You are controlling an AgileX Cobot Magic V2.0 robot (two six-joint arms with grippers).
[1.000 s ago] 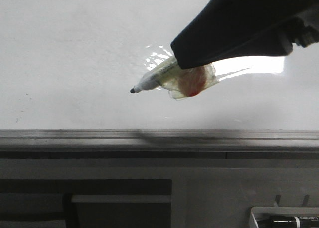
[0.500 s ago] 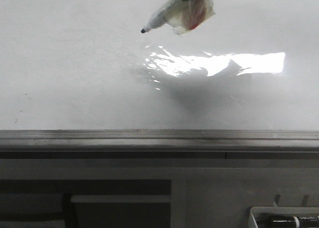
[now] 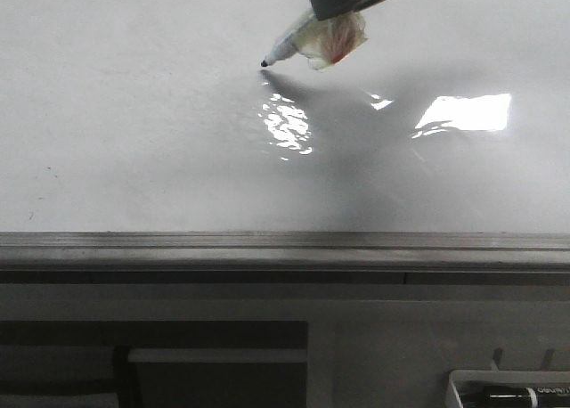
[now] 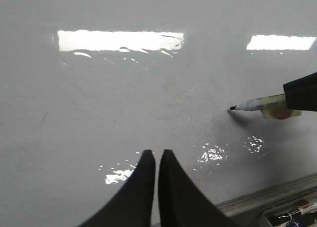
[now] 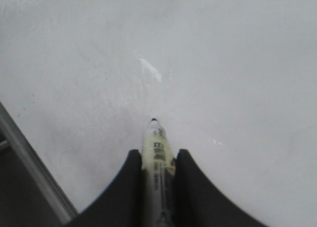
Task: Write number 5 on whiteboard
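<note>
Front view shows me the large glossy white whiteboard (image 3: 134,114) bearing no number 5. My right gripper (image 5: 158,160) pinches a white black-tipped marker (image 3: 289,44) wrapped in clear tape, its tip at the board's upper middle; I cannot tell whether it touches. My left gripper (image 4: 156,160) hangs pressed together over bare board.

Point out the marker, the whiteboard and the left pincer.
marker (image 4: 250,105): left wrist view, on its pale barrel near the tip.
whiteboard (image 3: 134,132): front view, on a bare stretch of its surface.
left pincer (image 4: 156,160): left wrist view, between its closed fingertips.
</note>
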